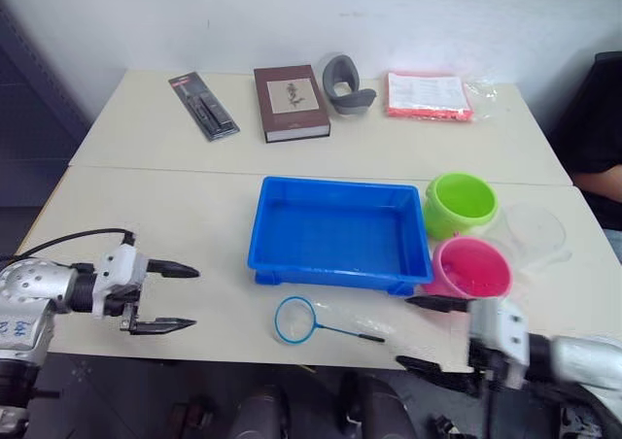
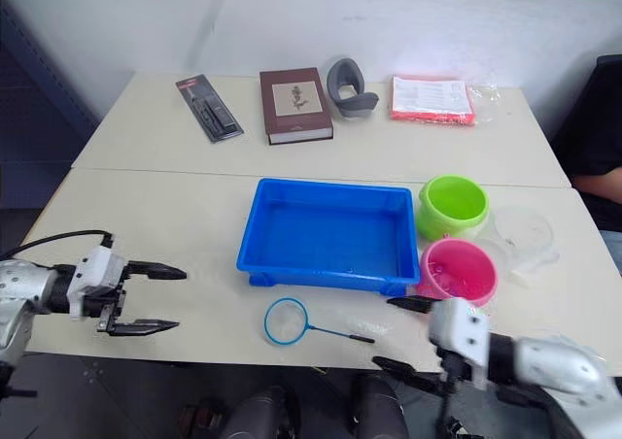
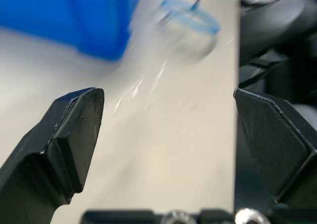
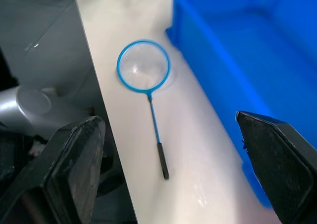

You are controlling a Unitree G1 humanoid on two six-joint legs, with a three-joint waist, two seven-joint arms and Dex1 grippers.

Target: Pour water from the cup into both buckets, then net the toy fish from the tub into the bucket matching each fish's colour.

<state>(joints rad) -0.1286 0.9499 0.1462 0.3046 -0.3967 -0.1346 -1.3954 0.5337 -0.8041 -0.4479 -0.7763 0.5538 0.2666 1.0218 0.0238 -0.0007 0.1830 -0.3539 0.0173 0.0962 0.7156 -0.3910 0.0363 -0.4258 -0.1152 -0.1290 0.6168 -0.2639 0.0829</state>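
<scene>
Tabletop (image 1: 194, 235); net (image 1: 295, 320) between open jaws

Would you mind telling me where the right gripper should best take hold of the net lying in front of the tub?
Probably by the black grip at the end of the handle, coming down from above. The net lies flat on the table, hoop toward the robot's left and handle pointing right, nearest the open right gripper. The tub sits just behind, so a low approach from the front edge seems safest.

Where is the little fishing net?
The net lies flat on the table near its front edge, just in front of the blue tub, between both grippers.
</scene>
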